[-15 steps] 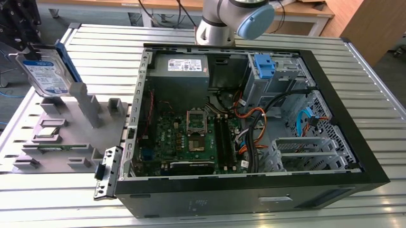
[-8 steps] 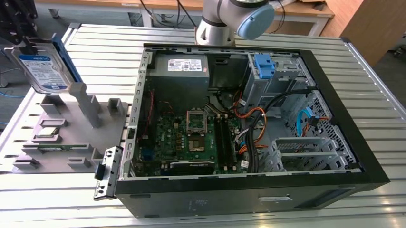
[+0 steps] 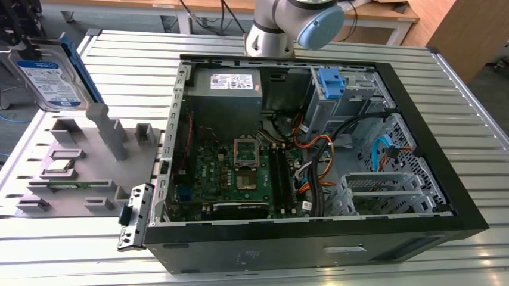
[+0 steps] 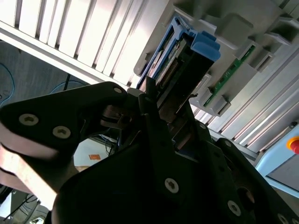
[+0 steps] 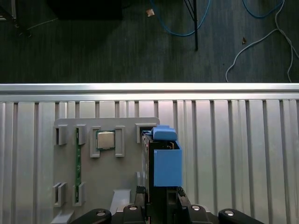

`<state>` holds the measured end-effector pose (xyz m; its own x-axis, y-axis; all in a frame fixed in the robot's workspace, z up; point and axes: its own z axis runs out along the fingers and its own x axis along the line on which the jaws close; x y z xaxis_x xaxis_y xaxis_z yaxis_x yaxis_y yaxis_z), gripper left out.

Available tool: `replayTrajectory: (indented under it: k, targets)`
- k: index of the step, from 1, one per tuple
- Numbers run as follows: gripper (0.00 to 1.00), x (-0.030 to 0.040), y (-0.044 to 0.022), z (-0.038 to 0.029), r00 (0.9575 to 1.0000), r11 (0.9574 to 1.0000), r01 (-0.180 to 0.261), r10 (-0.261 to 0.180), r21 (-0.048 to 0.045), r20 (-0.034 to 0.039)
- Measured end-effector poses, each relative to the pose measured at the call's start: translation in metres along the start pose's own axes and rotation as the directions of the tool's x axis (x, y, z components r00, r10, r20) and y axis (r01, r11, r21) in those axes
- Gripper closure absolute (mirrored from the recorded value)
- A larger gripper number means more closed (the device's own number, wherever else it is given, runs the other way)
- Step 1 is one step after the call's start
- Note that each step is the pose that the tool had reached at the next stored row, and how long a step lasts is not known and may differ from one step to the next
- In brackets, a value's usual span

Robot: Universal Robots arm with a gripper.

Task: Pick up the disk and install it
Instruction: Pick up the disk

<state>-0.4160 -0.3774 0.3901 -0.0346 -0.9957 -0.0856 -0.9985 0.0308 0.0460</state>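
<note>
The disk (image 3: pixel 49 74) is a silver-grey drive with a blue-and-white label and a blue bracket along its edge. It stands upright at the exterior view's far left, above the back of the grey fixture tray (image 3: pixel 80 173). My gripper (image 3: pixel 28 49) is shut on its upper end. The first wrist view looks along the disk's (image 5: pixel 163 161) blue edge, and the dark fingers (image 5: pixel 180 201) clamp it from both sides. In the second wrist view the black fingers (image 4: pixel 154 116) close on the disk (image 4: pixel 184 58) near its connector end.
An open computer case (image 3: pixel 445 179) lies on the slatted metal table (image 3: pixel 469 101), with a bare blue bracket (image 3: pixel 330 83) in its drive bay and a grey power-supply box (image 3: pixel 226 80). The fixture tray holds a processor chip (image 5: pixel 105 139) and a green memory stick (image 5: pixel 77 163).
</note>
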Motion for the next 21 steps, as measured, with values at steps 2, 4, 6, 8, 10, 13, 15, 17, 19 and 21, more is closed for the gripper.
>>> replayTrajectory:
  k: [2,4,6,8,10,13,15,17,19,21]
  targets:
    - [0.65,-0.0002,0.0001,-0.0028,1.0000,1.0000,0.000,0.000,0.0001,0.0001]
    - [0.65,-0.0003,0.0001,-0.0033,1.0000,1.0000,0.000,0.000,0.0003,0.0002]
    - [0.65,-0.0003,0.0001,-0.0034,1.0000,1.0000,0.000,0.000,0.0002,0.0002]
    - [0.65,-0.0003,0.0001,-0.0036,1.0000,1.0000,0.000,0.000,0.0001,0.0001]
    - [0.65,-0.0003,0.0001,-0.0038,1.0000,1.0000,0.000,0.000,0.0001,0.0001]
    - [0.65,-0.0005,0.0000,-0.0051,1.0000,1.0000,0.000,0.000,-0.0001,-0.0001]
    - [0.65,-0.0007,0.0000,-0.0074,1.0000,1.0000,0.000,0.000,-0.0001,0.0000]
    - [0.65,-0.0009,0.0001,-0.0104,1.0000,1.0000,0.000,0.000,0.0000,0.0000]
    - [0.65,-0.0012,0.0002,-0.0139,1.0000,1.0000,0.000,0.000,0.0001,0.0002]
    - [0.65,-0.0015,0.0003,-0.0176,1.0000,1.0000,0.000,0.000,0.0001,0.0006]
